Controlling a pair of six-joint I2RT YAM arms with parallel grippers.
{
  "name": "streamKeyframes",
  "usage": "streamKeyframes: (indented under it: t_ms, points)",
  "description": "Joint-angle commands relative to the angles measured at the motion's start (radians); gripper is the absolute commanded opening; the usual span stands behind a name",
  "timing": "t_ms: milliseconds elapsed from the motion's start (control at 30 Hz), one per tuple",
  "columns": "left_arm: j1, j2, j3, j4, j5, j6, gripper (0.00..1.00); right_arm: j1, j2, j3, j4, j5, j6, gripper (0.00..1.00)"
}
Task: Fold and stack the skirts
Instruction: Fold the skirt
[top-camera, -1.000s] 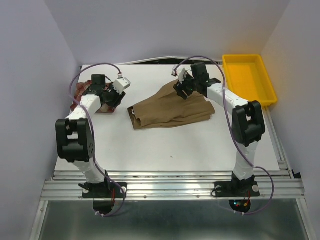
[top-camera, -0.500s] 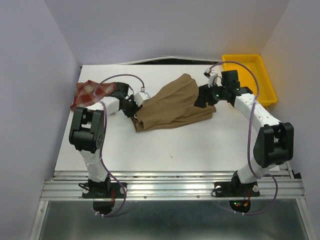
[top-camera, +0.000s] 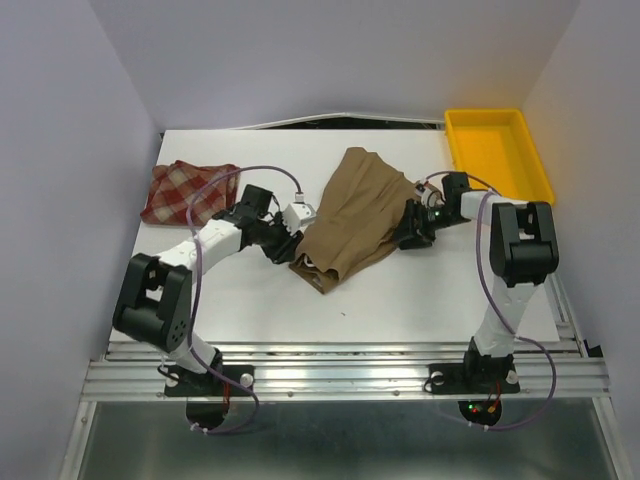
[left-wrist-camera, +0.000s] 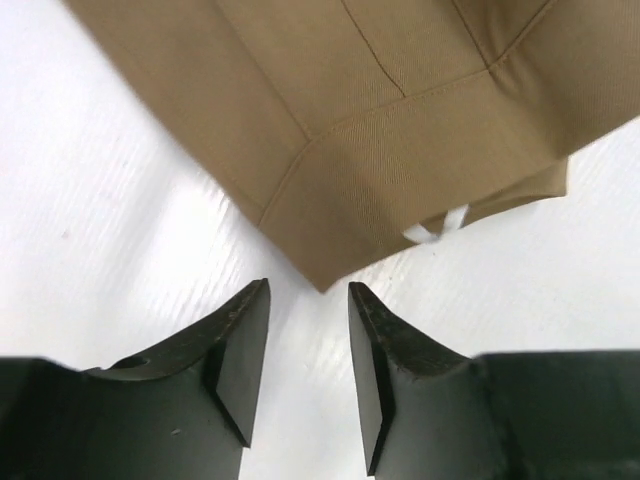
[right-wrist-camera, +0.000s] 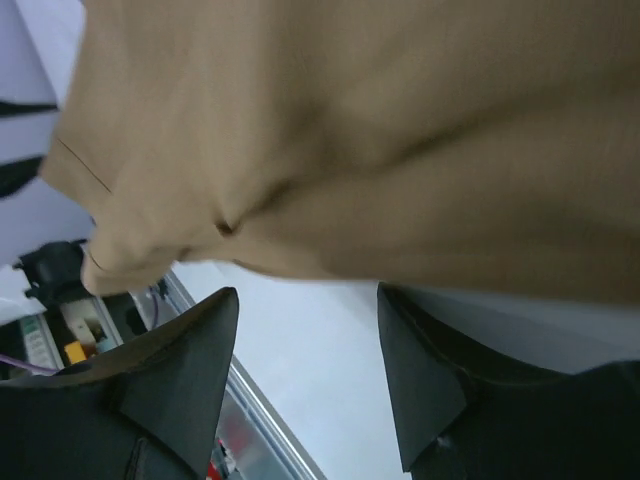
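Observation:
The tan-brown skirt (top-camera: 355, 215) lies bunched in the middle of the white table, running from far centre to near centre. The red-and-cream plaid skirt (top-camera: 188, 190) lies folded at the far left. My left gripper (top-camera: 293, 240) is open and empty at the tan skirt's left edge; in the left wrist view its fingers (left-wrist-camera: 235, 350) sit just short of the skirt's waistband corner (left-wrist-camera: 330, 250). My right gripper (top-camera: 412, 230) is open at the skirt's right edge; in the right wrist view the tan fabric (right-wrist-camera: 340, 140) fills the frame above the open jaws, with nothing between them.
A yellow plastic tray (top-camera: 497, 152) stands at the far right corner. The table's white top (top-camera: 400, 290) ends at a metal rail near my arm bases. Purple walls close in the left, right and back.
The tan skirt has been swung round and dragged nearer, its waistband now toward the front. My left gripper moved from the plaid skirt to the tan one. My right gripper came down to the table.

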Motion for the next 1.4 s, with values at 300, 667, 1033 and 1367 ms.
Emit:
streamKeyframes:
  t_ms: [300,667,1033,1367]
  points:
    - [-0.037,-0.436,-0.155,0.138,-0.273,-0.021,0.67,0.080,0.375,0.622,0.136,0.020,0.093,0.59]
    - [-0.199,-0.296,-0.135,0.265,-0.346,-0.034,0.66,0.094,0.061,0.252,0.171,0.043,0.132,0.69]
    - [-0.452,-0.120,-0.082,0.406,-0.608,-0.022,0.67,0.093,-0.301,-0.386,0.591,-0.093,0.535,0.73]
    - [-0.451,-0.047,0.009,0.374,-0.582,-0.064,0.66,0.178,-0.265,-0.664,1.063,-0.044,0.678,0.63]
